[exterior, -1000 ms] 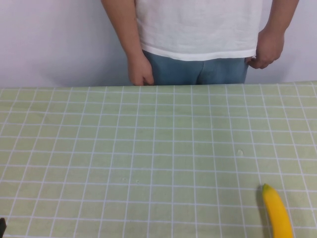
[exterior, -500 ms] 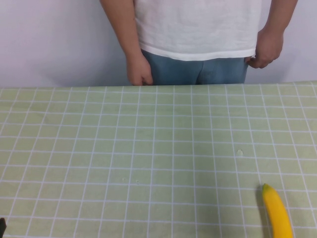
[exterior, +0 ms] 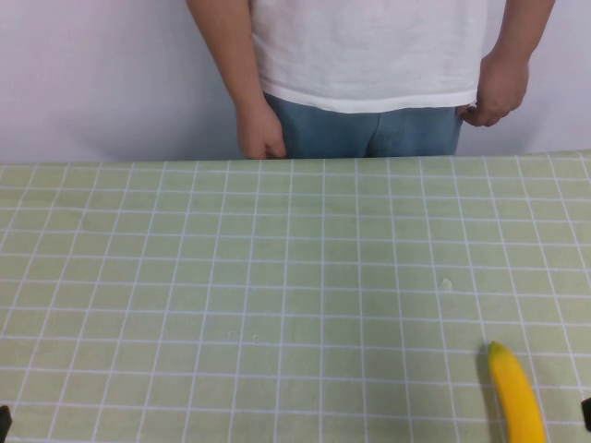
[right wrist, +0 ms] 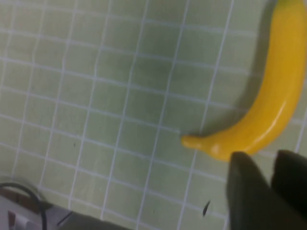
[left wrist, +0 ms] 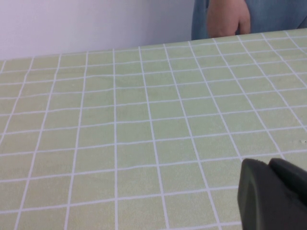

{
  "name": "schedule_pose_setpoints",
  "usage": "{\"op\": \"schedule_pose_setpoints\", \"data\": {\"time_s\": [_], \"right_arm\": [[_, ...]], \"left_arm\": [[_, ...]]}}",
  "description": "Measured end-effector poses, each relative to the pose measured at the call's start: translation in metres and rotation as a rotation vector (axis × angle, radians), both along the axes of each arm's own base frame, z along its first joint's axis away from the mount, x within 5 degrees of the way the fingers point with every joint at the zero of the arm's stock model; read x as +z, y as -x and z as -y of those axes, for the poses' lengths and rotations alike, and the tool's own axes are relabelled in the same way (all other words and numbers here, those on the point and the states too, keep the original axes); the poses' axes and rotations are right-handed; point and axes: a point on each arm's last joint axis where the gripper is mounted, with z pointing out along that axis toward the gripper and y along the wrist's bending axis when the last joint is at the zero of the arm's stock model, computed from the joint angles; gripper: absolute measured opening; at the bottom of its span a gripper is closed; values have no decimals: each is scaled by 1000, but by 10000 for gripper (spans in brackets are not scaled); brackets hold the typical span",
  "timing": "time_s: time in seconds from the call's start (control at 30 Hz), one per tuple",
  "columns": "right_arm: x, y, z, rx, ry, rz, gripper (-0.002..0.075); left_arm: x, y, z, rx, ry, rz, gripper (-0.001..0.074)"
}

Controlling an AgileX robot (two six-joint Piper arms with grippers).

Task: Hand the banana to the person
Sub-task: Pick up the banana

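The banana (exterior: 515, 397) is bright yellow and lies on the green checked tablecloth at the near right, with its pointed tip toward the person. It also shows in the right wrist view (right wrist: 268, 103). The person (exterior: 369, 55), in a white T-shirt and blue jeans, stands behind the far edge with both hands hanging down. My right gripper (right wrist: 273, 165) hovers well above the table near the banana, its fingers close together and holding nothing. Only a sliver of it (exterior: 586, 413) shows in the high view. My left gripper (left wrist: 268, 165) is shut and empty at the near left (exterior: 3, 420).
The tablecloth (exterior: 277, 277) covers the whole table. A small pale speck (exterior: 447, 283) lies right of centre. The person's hand (left wrist: 228, 19) hangs at the far edge in the left wrist view. A dark cable (right wrist: 21, 191) runs past the table's near edge.
A sliver of my right gripper has come into the high view at the near right corner. The banana and the left arm have not moved.
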Motion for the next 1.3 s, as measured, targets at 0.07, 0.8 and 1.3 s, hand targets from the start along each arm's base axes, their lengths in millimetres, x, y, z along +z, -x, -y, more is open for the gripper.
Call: {"op": "schedule_pose_setpoints", "data": {"time_s": [0.07,0.8,1.3], "right_arm": [[-4,-3,0,-15,4,-41,144],[-59,-15,-17,-186,30,-125,413],[-114,-42,-51,-174,174,-262,563]], "left_arm": [[0,0,0,0,0,0,2],[0,0,0,0,0,0,1],[0,0,0,0,0,0,1]]}}
